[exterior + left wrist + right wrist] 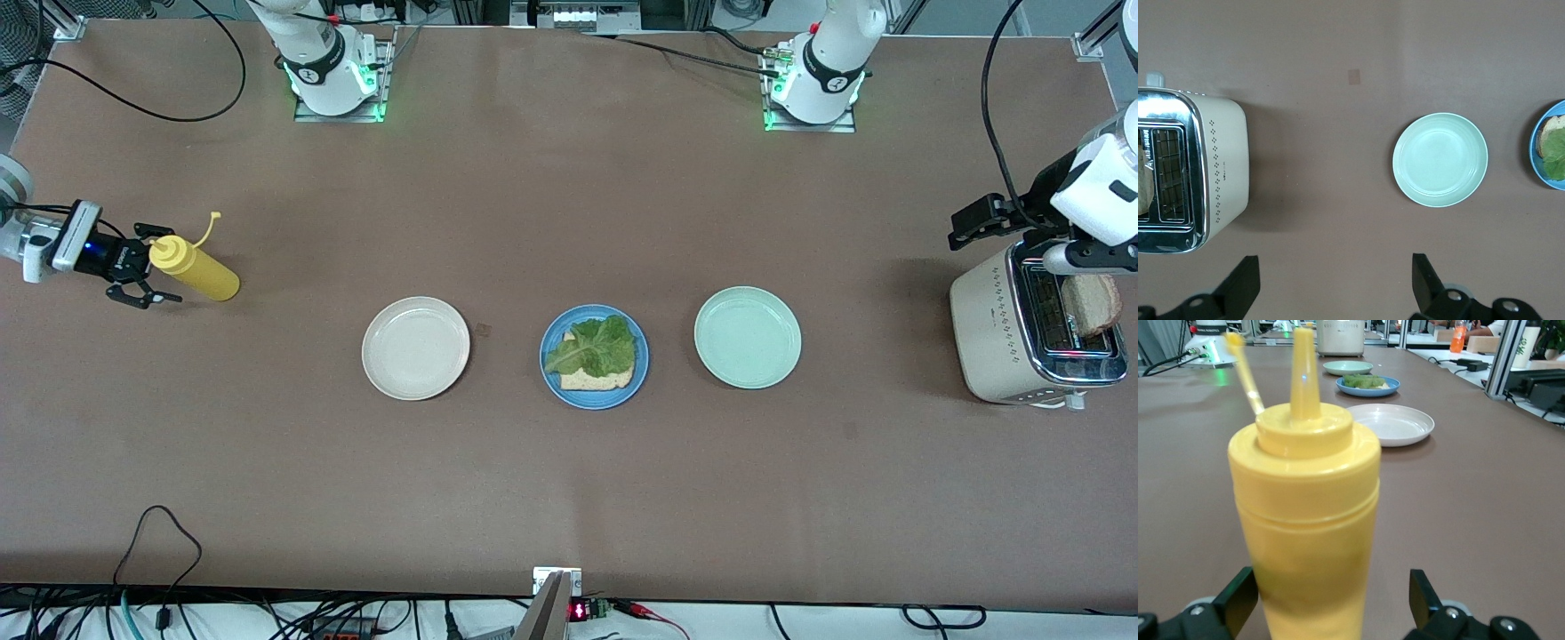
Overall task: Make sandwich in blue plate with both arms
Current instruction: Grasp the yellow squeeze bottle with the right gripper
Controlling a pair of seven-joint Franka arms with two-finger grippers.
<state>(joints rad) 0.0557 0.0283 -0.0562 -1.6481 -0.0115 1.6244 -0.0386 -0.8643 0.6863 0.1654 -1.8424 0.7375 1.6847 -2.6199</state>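
The desk [569, 498] carries everything in one row across its middle. At the left arm's end stands the toaster [1022, 333], a bread slice [1092, 302] poking out of its slot. The left gripper [1335, 283] hangs over the toaster and the desk beside it, jaws released and holding nothing. Along the row come the mint plate [747, 336], the blue plate [594, 356] at the centre, and the white plate [415, 348]. On the blue plate lies one bread slice [597, 378] with lettuce [591, 345] on top; the sandwich has no top slice yet. At the right arm's end the mustard bottle [191, 269] stands between the released jaws of the right gripper [135, 274], not yet squeezed.

Risks, as I judge them: the toaster slice sits tilted, so a pinch on one corner could tear it or drop it into the slot. The bottle is soft and tall; jaws closing too high could tip it, and too hard a squeeze could squirt mustard onto the desk. The loose lettuce could slide off if nudged.
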